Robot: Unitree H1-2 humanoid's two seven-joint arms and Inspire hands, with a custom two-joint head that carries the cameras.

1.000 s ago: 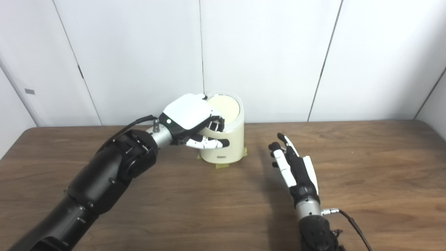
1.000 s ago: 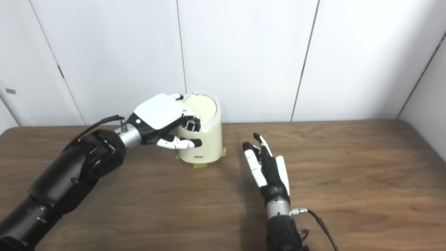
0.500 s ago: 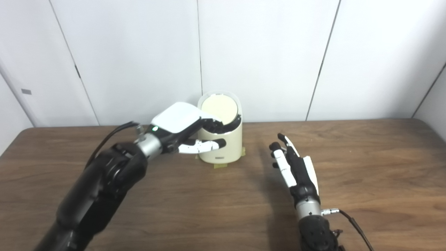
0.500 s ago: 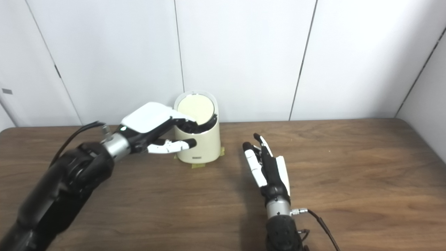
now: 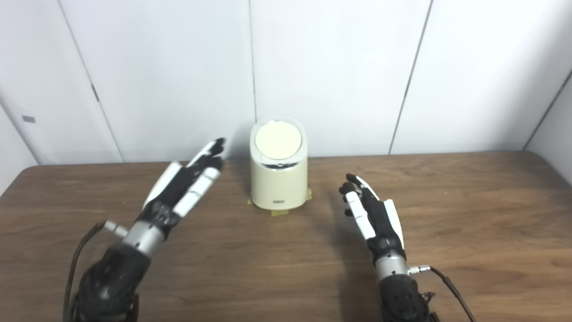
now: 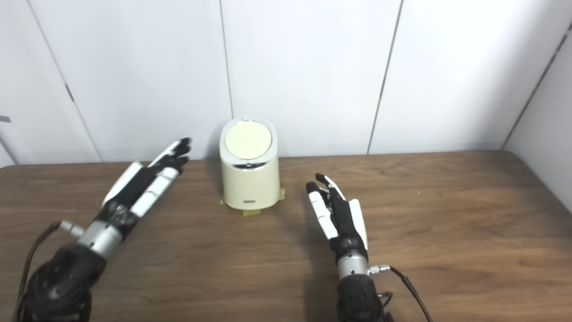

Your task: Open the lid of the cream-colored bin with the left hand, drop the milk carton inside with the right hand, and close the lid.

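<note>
The cream-colored bin (image 5: 279,179) stands at the back middle of the wooden table (image 5: 469,214), on bits of yellow tape. Its round lid (image 5: 278,139) lies shut on top, tilted toward me. My left hand (image 5: 183,185) is open and empty, fingers stretched out, held left of the bin and apart from it. My right hand (image 5: 370,212) is open and empty, resting low over the table to the right of the bin. No milk carton is in view. The bin also shows in the right eye view (image 6: 250,179).
White wall panels (image 5: 339,67) rise right behind the bin. A cable (image 5: 451,290) trails from the right wrist near the front edge. Another cable (image 5: 76,264) hangs from the left wrist.
My left hand has let go of the bin's lid, pulled back to the left and toward me, and opened flat. The lid has stayed shut. The right hand has barely moved.
</note>
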